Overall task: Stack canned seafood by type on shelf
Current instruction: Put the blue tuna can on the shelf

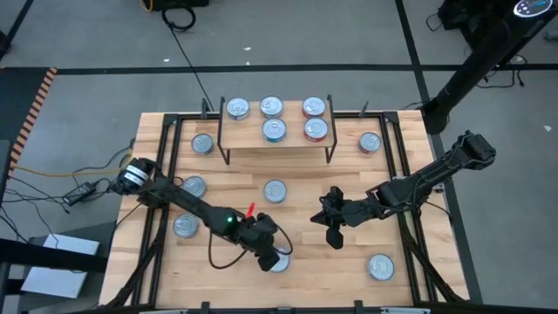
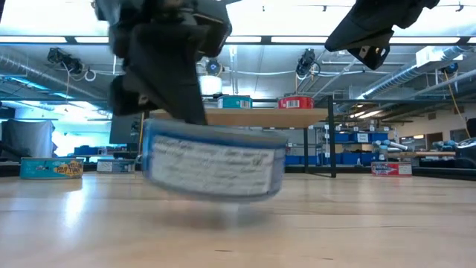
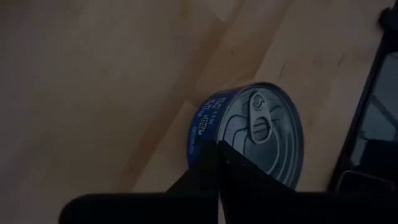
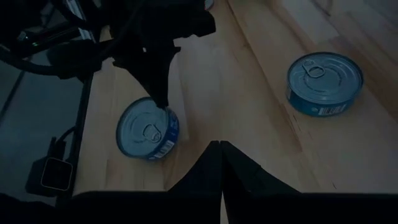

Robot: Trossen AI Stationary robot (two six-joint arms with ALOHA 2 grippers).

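My left fingers (image 1: 277,259) are pinched tight on the rim of a blue tin (image 3: 249,140) near the counter's (image 1: 235,190) front edge. The tin is tilted, 1 edge raised, its pull-tab top still facing mostly upward. My right fingers (image 1: 336,228) hang closed and empty nearby. The shelf (image 1: 275,141) at the back carries 5 tins. Behind it is a bright workshop.

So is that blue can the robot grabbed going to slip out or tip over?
Probably not. The blue can looks stiff metal, so the left end effector, shut on it, shouldn't dent it. Its smooth sides might slip a little; the low view shows it tilted. It's short and wide, so set down flat it likely won't tip, though on edge it could roll.
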